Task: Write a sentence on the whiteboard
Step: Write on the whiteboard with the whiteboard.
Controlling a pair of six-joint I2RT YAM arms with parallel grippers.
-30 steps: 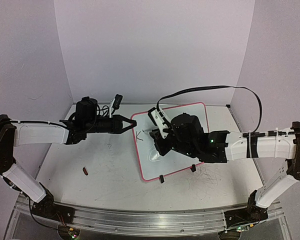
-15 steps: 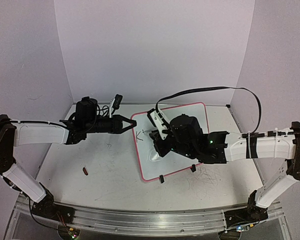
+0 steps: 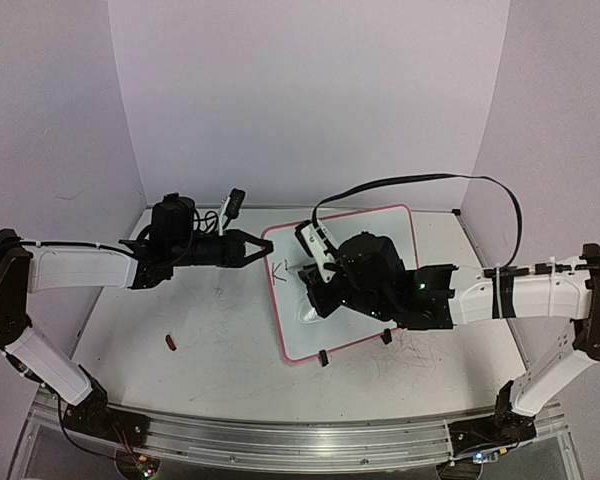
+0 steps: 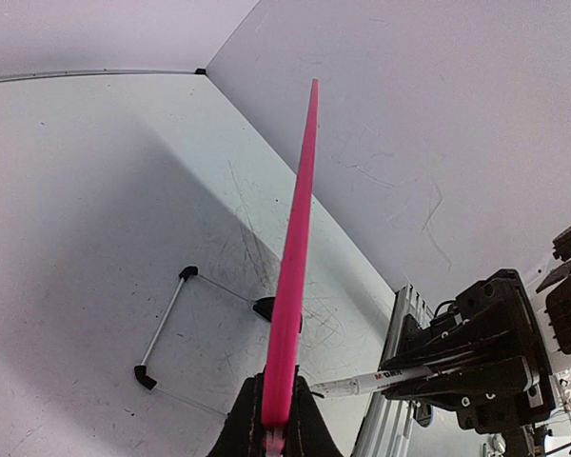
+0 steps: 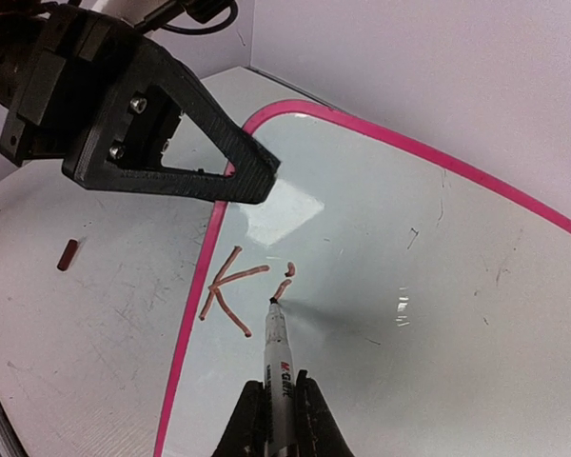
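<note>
i'm barely into the sentence (image 5: 236, 276): only a "K" and an "i" stand on the whiteboard (image 3: 298, 338), near the edge the left gripper (image 3: 260, 250) holds, so nearly all the words are left to write. the strokes look reddish in the right wrist view and dark from above, so i can't be sure of the ink colour. the right gripper (image 5: 278, 405) is clamped on the marker (image 5: 279, 352), its tip touching the board at the foot of the "i". the left gripper pinches the board's pink rim, holding that edge up off the table (image 3: 210, 320).

the board to the right of the letters is bare. a black cable (image 3: 410, 180) loops above the board, two clip feet (image 3: 322, 357) sit at its near edge, and a small dark red piece (image 3: 170, 342) lies well apart.
</note>
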